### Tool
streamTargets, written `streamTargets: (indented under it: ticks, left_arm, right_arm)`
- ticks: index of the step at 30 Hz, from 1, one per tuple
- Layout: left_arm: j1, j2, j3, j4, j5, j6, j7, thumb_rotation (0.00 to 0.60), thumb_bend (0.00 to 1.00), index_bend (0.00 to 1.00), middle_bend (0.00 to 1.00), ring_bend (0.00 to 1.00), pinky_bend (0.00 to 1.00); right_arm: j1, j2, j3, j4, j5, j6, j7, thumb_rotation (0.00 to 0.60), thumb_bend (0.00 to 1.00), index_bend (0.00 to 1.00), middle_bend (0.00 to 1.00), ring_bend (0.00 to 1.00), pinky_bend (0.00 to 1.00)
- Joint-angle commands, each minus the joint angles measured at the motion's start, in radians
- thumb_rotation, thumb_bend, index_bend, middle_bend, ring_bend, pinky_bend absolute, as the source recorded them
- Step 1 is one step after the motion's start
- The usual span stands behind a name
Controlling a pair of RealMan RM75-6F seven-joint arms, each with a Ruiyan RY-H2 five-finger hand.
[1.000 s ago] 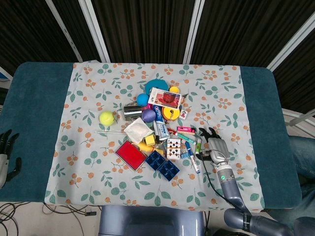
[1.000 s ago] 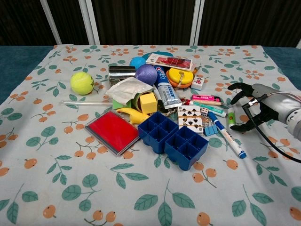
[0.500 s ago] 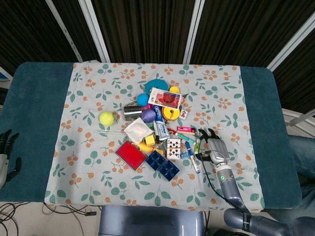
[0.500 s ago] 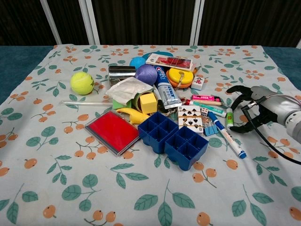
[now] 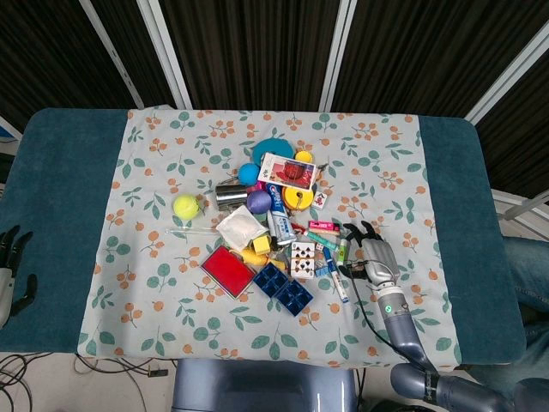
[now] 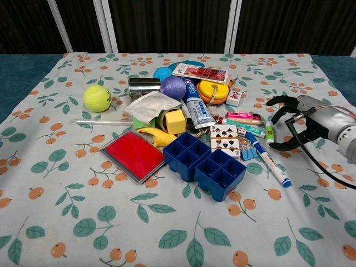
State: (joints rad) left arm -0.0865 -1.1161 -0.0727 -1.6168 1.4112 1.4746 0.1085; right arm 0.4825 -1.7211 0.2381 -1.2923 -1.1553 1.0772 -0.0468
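While its curled, spread fingers grip nothing, the right hand [image 6: 303, 123] has crept closer to the green tube [image 6: 270, 132], apparently closing in to grasp it.

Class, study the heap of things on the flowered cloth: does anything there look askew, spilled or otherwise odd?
Nothing is spilled or visibly broken. The things lie jumbled in one pile: the toothpaste tube leans across others, and the blue tray sits skewed to the table edge. The right hand hovers open beside the small green-capped tube.
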Motion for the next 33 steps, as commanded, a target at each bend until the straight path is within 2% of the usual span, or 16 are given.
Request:
streamTargets:
  ticks: [1, 6, 11, 17, 21, 25, 33]
  left_arm:
    - [0.000, 0.000, 0.000, 0.000, 0.000, 0.000, 0.000, 0.600, 0.52, 0.09, 0.00, 0.00, 0.04]
    - [0.000, 0.001, 0.000, -0.002, 0.001, 0.000, -0.001, 0.600, 0.52, 0.09, 0.00, 0.00, 0.04]
    - [0.001, 0.003, -0.001, -0.004, -0.001, 0.000, -0.005, 0.600, 0.52, 0.09, 0.00, 0.00, 0.04]
    - [0.001, 0.003, 0.001, -0.006, 0.002, 0.002, -0.003, 0.600, 0.52, 0.09, 0.00, 0.00, 0.04]
    - [0.001, 0.002, 0.001, -0.007, 0.003, 0.002, -0.001, 0.600, 0.52, 0.09, 0.00, 0.00, 0.04]
    - [0.002, 0.003, 0.001, -0.007, 0.003, 0.004, 0.000, 0.600, 0.52, 0.09, 0.00, 0.00, 0.04]
    - [0.004, 0.002, 0.001, -0.010, 0.006, 0.010, 0.004, 0.600, 0.52, 0.09, 0.00, 0.00, 0.04]
  right_arm:
    - [-0.001, 0.016, 0.005, -0.022, -0.006, 0.001, 0.016, 0.600, 0.33, 0.18, 0.38, 0.08, 0.20]
    - [0.003, 0.071, 0.039, -0.085, -0.009, -0.010, 0.076, 0.600, 0.33, 0.18, 0.38, 0.08, 0.20]
    - [0.005, 0.181, 0.089, -0.171, -0.032, -0.038, 0.197, 0.600, 0.33, 0.18, 0.37, 0.08, 0.20]
    - [-0.011, 0.329, 0.152, -0.259, -0.079, -0.068, 0.437, 0.600, 0.33, 0.18, 0.37, 0.08, 0.20]
    - [-0.033, 0.415, 0.174, -0.291, -0.135, -0.089, 0.670, 0.600, 0.33, 0.18, 0.37, 0.08, 0.20]
    - [-0.059, 0.468, 0.161, -0.301, -0.228, -0.072, 0.894, 0.600, 0.33, 0.18, 0.37, 0.07, 0.20]
    - [-0.076, 0.511, 0.087, -0.263, -0.419, 0.030, 1.277, 0.600, 0.33, 0.18, 0.37, 0.07, 0.20]
